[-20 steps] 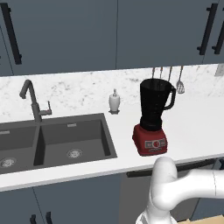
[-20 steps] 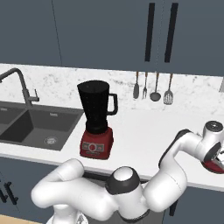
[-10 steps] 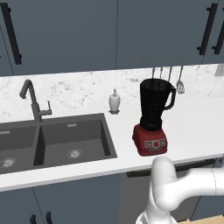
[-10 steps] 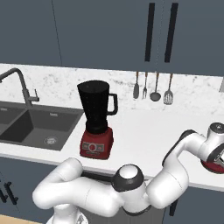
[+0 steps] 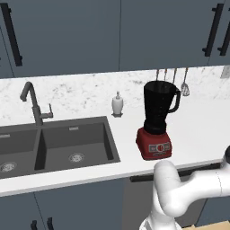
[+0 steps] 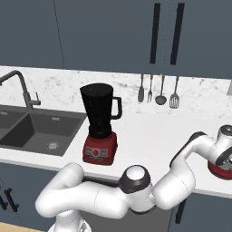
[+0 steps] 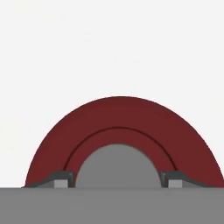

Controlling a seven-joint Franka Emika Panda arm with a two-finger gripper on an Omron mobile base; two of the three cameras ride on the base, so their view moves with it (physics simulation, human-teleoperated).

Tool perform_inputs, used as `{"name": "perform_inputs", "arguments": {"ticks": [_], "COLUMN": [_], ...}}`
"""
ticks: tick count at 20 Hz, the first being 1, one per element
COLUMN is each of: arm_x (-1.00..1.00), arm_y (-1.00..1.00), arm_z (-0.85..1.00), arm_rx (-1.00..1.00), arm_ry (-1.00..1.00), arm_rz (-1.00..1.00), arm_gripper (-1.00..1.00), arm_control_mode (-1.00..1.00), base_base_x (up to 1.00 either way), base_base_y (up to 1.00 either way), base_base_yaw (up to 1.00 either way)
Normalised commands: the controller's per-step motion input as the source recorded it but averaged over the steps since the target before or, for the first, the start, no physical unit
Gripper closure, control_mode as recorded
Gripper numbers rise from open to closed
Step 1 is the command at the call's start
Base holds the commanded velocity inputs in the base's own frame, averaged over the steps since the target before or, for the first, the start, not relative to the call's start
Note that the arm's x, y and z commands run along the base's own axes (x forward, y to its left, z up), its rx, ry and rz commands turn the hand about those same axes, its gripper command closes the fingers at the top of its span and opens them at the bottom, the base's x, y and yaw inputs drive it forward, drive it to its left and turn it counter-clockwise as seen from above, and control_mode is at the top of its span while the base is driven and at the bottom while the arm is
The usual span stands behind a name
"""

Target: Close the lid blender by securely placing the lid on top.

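1. Pincer (image 7: 118,183): the two dark fingertips flank the pale grey centre cap of the round red lid (image 7: 120,127), touching it on either side.
2. The lid lies flat on the white tabletop (image 6: 149,136), at its right end.
3. Red-based blender with black tapered jar (image 6: 99,124) stands uncovered, well apart to the left.

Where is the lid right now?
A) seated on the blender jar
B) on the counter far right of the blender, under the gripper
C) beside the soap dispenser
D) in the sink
B: the lid lies on the counter beneath the gripper, and the blender jar is open on top.
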Motion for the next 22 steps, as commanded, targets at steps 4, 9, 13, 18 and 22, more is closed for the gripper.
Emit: {"name": "perform_inputs", "arguments": {"ticks": [4, 9, 13, 18, 22], "arm_x": [0.03, -0.02, -0.18, -0.23, -0.10], "arm_y": [0.14, 0.25, 0.35, 0.56, 0.55], "arm_z": [-0.41, -0.51, -0.09, 0.01, 0.31], "arm_rx": [-0.01, -0.02, 0.00, 0.00, 0.00], "arm_ry": [0.00, 0.00, -0.03, -0.22, -0.21], "arm_rz": [0.02, 0.09, 0.20, 0.33, 0.30], "arm_gripper": [1.00, 1.00, 1.00, 1.00, 1.00], "arm_control_mode": [-1.00, -1.00, -1.00, -1.00, -1.00], "base_base_x": [0.00, 0.00, 0.00, 0.00, 0.00], "base_base_y": [0.00, 0.00, 0.00, 0.00, 0.00], "base_base_yaw": [0.00, 0.00, 0.00, 0.00, 0.00]}}
